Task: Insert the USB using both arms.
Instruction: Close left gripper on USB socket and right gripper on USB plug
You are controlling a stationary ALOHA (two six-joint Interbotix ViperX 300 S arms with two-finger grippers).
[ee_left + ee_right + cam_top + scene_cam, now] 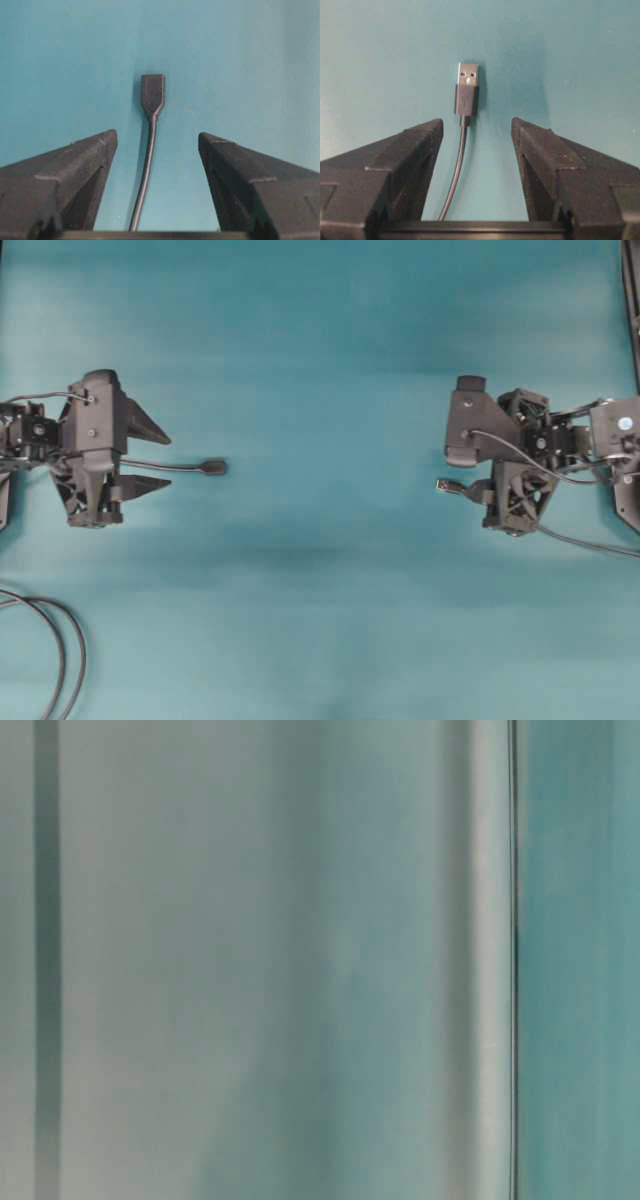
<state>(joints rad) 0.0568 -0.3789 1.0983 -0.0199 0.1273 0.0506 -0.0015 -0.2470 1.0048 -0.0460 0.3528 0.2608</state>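
Left claw (168,460): spread wide, holding nothing; its fingers (75,170) flank the socket cable without touching it.
Socket end (213,467): all black, lying on the teal bench (330,360) just past the left fingertips.
USB (447,485): silver tip pointing left, on the bench ahead of the right claw.
Right claw (476,127): partly open, gripping nothing, cable running between its fingers.

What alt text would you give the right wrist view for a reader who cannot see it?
A USB plug with a silvery tip lies on the teal table, its thin cable running back between the two black fingers of the open right gripper. Neither finger touches the plug or cable.
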